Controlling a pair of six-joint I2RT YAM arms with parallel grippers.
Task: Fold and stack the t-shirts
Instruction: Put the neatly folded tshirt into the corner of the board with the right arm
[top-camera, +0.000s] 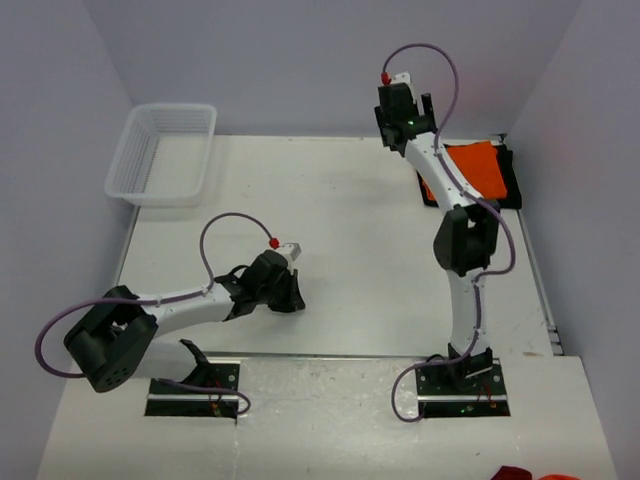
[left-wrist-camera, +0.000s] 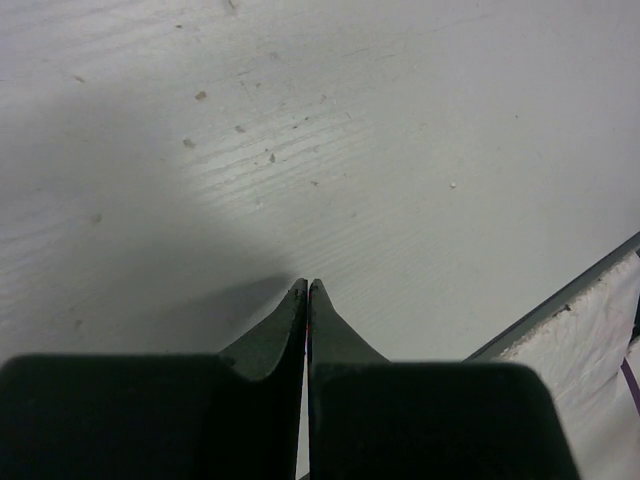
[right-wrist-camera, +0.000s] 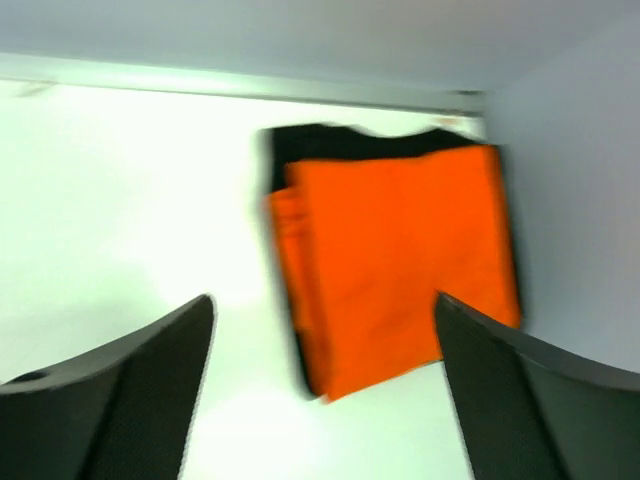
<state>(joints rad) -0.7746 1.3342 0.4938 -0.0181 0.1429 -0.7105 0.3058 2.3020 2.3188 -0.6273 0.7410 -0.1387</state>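
A folded orange t-shirt (top-camera: 472, 163) lies on a folded black t-shirt (top-camera: 510, 178) at the table's far right, by the wall. In the right wrist view the orange t-shirt (right-wrist-camera: 400, 265) covers most of the black t-shirt (right-wrist-camera: 340, 145), which shows along the far and left edges. My right gripper (top-camera: 405, 122) hangs above the table just left of the stack. The right gripper (right-wrist-camera: 322, 300) is open with nothing between its fingers. My left gripper (top-camera: 288, 295) rests low over the table's near left. In its wrist view the left gripper (left-wrist-camera: 307, 287) is shut and holds nothing.
A white mesh basket (top-camera: 190, 172) stands at the far left corner. Walls close the table at the back and on both sides. A metal rail (left-wrist-camera: 560, 305) runs along the table's near edge. A bit of red-orange cloth (top-camera: 530, 473) shows at the bottom right.
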